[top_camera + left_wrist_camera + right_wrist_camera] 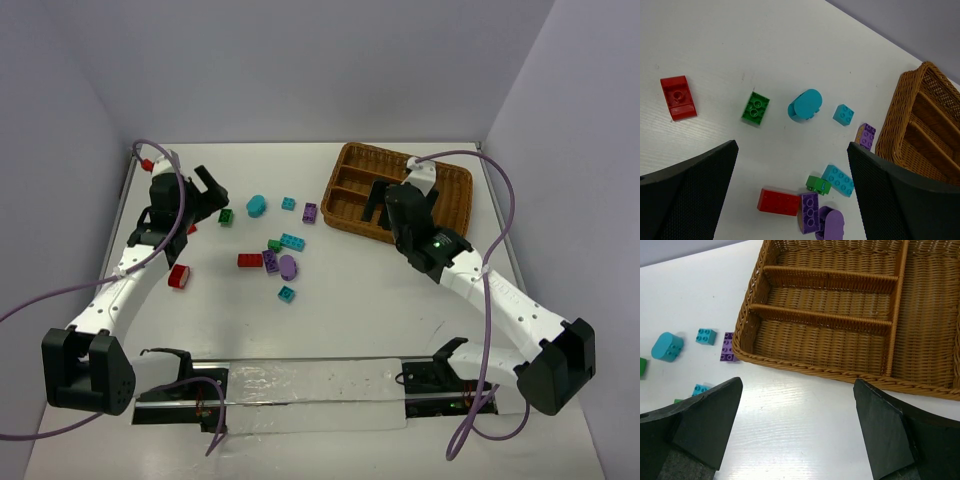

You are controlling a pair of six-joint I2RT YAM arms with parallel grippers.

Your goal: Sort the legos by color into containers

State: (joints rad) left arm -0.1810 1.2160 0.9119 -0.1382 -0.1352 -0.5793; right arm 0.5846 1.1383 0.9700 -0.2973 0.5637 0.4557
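Note:
Legos lie loose on the white table left of the wicker tray [455, 172]: a green brick [756, 108], a rounded teal one [805, 105], a small teal one [843, 114], a purple one [867, 136] by the tray, and a cluster of red [779, 202], purple [809, 212], green [818, 184] and teal [838, 180]. A red piece [678, 97] lies apart at the left. My left gripper [197, 208] hangs open above them, holding nothing. My right gripper [402, 196] stands open over the tray's near rim [790, 363]. No lego shows in the compartments in view.
Another red lego [179, 276] and a small teal one [286, 293] lie nearer the arms. A metal rail [300, 385] with the arm bases runs along the near edge. Purple cables loop from both arms. Grey walls close the back and sides.

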